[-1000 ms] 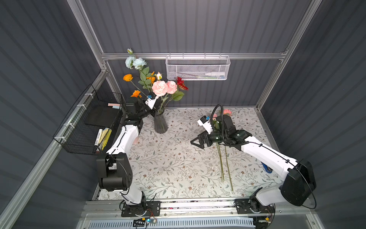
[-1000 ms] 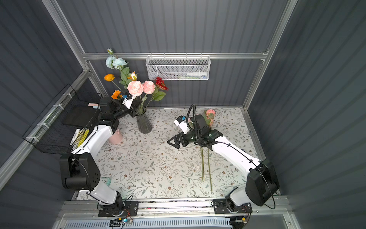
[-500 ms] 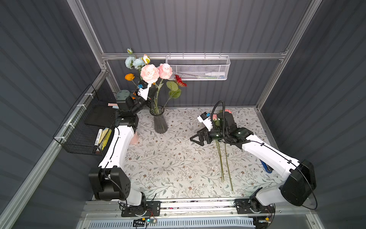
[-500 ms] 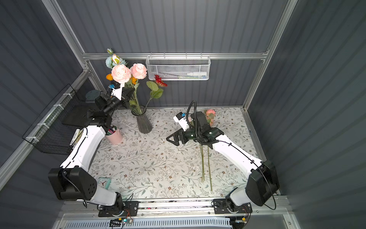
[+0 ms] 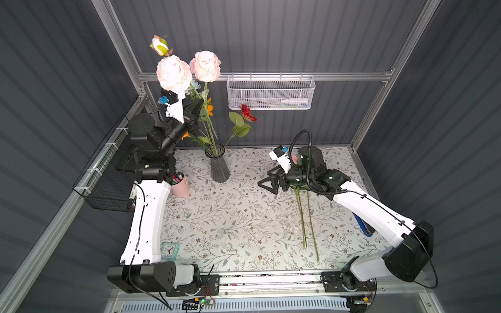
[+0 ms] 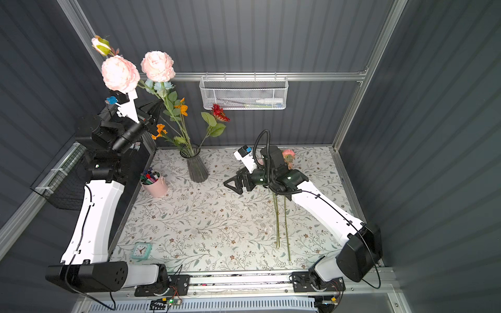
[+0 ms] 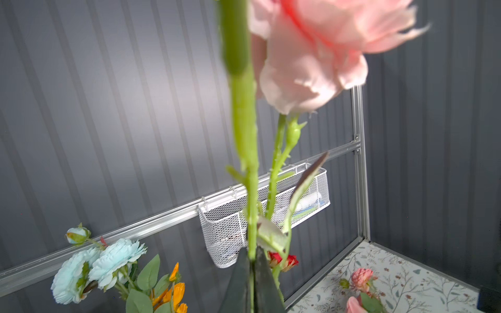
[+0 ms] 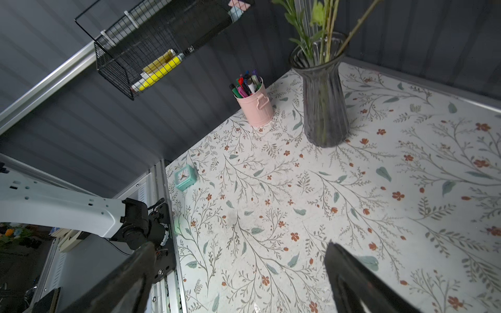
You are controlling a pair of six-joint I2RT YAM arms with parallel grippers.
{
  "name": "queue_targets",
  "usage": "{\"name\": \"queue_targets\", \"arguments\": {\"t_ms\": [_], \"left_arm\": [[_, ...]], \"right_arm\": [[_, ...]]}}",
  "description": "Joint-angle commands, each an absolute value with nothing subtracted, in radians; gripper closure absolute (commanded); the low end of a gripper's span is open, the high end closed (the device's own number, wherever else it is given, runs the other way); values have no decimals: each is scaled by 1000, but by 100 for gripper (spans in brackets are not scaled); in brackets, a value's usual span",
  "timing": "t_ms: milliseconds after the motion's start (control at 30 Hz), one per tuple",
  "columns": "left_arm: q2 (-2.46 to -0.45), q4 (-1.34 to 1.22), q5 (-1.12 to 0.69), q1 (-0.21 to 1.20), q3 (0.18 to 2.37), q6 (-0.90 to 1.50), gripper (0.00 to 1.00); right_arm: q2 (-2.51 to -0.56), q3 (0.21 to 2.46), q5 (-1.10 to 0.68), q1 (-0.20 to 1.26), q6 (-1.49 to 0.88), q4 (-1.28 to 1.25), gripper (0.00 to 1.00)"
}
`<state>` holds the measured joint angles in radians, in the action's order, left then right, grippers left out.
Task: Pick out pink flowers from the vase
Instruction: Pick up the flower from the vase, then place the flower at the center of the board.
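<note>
Here my left gripper (image 5: 200, 105) pinches ruffled pink flowers (image 5: 173, 71) by the stem above the smoky ribbed glass vase (image 5: 219, 168); 2 green stems (image 5: 305, 216) already lie out, my right gripper (image 5: 267, 182) spread empty.

We're standing in a robot lab booth, dressed as a desk corner. Dark grey ribbed wall panels (image 5: 298, 32) are closing it in, aluminium frame bars (image 5: 352, 76) are edging them, and two white-and-black robot arms (image 5: 147, 216) are sitting on a metal base rail (image 5: 271, 279) beside a bare circuit board (image 5: 202, 301). A floral-printed tabletop (image 5: 230, 225) is carrying props: ribbed smoky-grey glass vase (image 5: 219, 169), pink metal cup of marker pens (image 5: 180, 187), teal square clock (image 5: 170, 250).
</note>
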<state>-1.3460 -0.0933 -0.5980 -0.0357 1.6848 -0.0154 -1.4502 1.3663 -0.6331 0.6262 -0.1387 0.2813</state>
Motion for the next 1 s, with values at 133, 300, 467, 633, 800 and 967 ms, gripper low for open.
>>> {"name": "queue_targets", "arguments": {"t_ms": [133,300,467,633,800,967], "left_arm": [[-1304,36,-759,-37,1700,182,98],[-1268,44,-927,-17,1591,232,97],[-1229,103,-1002,68,1467,110,96],[-1201,91,-975,155,1370,62,96],[-1201,78,-994,158,1339,68,95],[-1199,72,-1000,160,1320,65,94]], "right_arm": [[-1480,1531,-633,671,-91,274,1],[-1497,1577,-622,692,-84,256,2],[-1513,1572,-638,702,-102,226,7],[-1530,1574,-663,710,-122,219,16],[-1524,1566,-661,726,-111,205,20],[-1536,1573,-658,730,-102,195,31]]}}
